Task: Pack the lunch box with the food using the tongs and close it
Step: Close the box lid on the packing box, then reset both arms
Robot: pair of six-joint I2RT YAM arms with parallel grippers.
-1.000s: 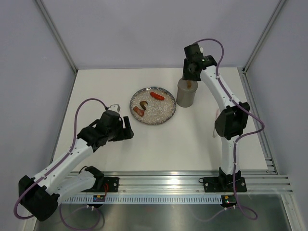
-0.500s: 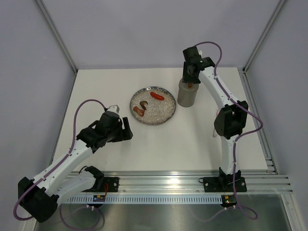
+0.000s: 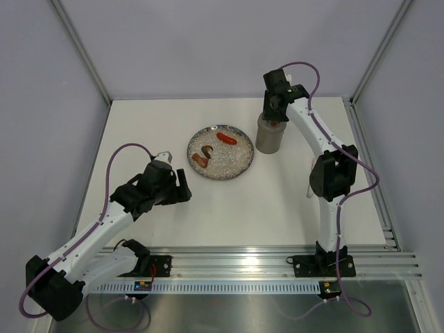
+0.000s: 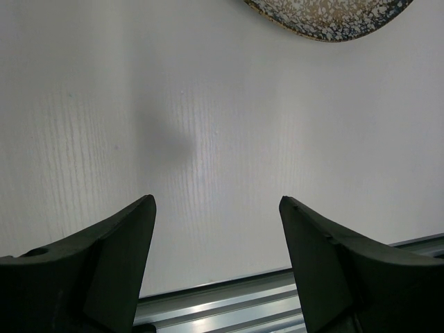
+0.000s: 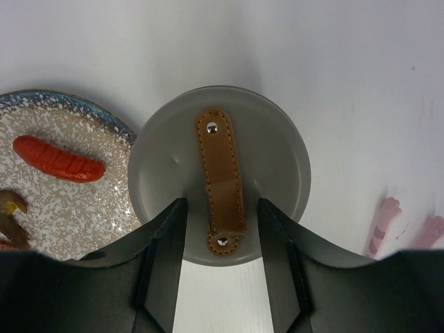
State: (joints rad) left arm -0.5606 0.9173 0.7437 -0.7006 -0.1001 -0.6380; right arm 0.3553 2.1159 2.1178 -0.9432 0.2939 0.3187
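Observation:
The grey lunch box stands right of the glittery plate, with its lid on. A brown strap runs across the lid. My right gripper hangs open just above the lid, one finger on each side of the strap and neither touching it. The food lies on the plate: a red sausage and two brown pieces. Pink tongs tips show on the table right of the lunch box. My left gripper is open and empty over bare table, near the plate.
The plate's rim shows at the top of the left wrist view. An aluminium rail runs along the near table edge. Enclosure walls and corner posts bound the table on three sides.
My right gripper has lowered slightly above the lunch box lid. The left arm has barely moved.

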